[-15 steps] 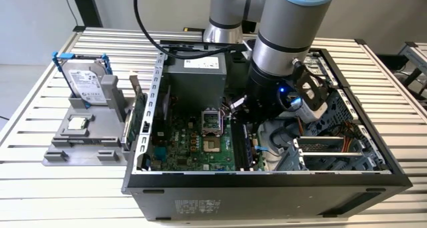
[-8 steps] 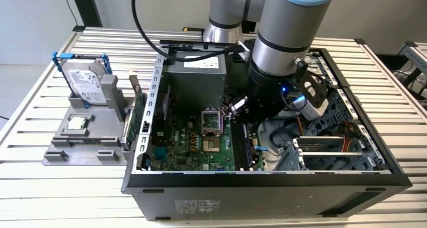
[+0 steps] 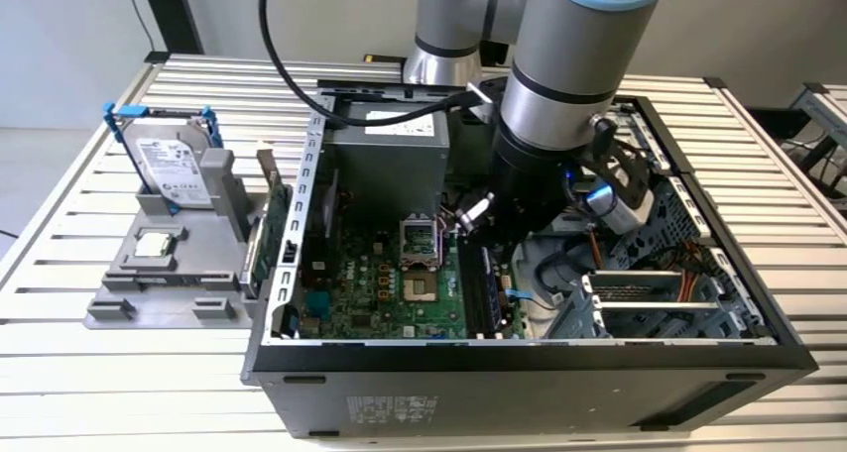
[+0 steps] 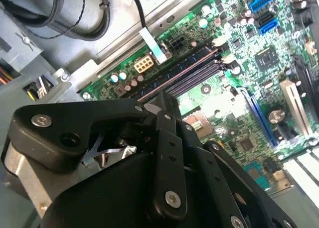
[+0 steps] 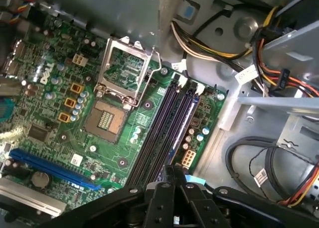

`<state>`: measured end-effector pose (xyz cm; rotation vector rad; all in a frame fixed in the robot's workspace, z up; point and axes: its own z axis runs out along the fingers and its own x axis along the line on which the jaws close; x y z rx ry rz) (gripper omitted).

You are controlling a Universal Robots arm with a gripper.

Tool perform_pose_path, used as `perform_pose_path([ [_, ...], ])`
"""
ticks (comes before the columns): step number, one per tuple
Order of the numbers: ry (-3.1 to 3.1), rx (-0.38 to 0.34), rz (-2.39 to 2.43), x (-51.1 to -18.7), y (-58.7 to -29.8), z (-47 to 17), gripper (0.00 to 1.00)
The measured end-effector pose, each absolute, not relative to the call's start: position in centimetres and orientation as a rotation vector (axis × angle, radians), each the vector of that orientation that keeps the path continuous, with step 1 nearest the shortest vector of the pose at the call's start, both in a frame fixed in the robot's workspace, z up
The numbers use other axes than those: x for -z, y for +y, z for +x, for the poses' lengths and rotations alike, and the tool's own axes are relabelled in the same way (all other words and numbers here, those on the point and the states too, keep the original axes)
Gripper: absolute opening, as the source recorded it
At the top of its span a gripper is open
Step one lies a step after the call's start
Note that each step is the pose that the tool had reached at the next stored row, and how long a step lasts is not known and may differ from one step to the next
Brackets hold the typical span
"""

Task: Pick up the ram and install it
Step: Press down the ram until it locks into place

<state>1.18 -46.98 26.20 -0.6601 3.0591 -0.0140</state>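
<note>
The ram (image 5: 183,121) is a long dark blue-black stick standing edge-on in the memory slot nearest the motherboard's edge, beside the other dark slots (image 5: 158,133). In the second wrist view the ram (image 4: 187,62) runs along that same outer slot. My gripper (image 5: 173,172) hangs just above one end of the slots, its black fingers pressed together with nothing visible between them. In the exterior view the gripper (image 3: 474,229) reaches down inside the open computer case (image 3: 530,358), over the slots.
An open processor socket (image 5: 107,118) lies beside the slots. Cable bundles (image 5: 259,44) and a metal drive cage (image 3: 649,293) crowd the case. On the exterior view's left, a grey fixture (image 3: 173,283) holds an upright green card (image 3: 272,236) and a hard drive (image 3: 173,165).
</note>
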Motion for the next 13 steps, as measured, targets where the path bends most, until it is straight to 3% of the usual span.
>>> perform_pose_path([
  [13, 3.001, 0.013, -0.886, -26.20, -46.98, 1.18, 0.00],
])
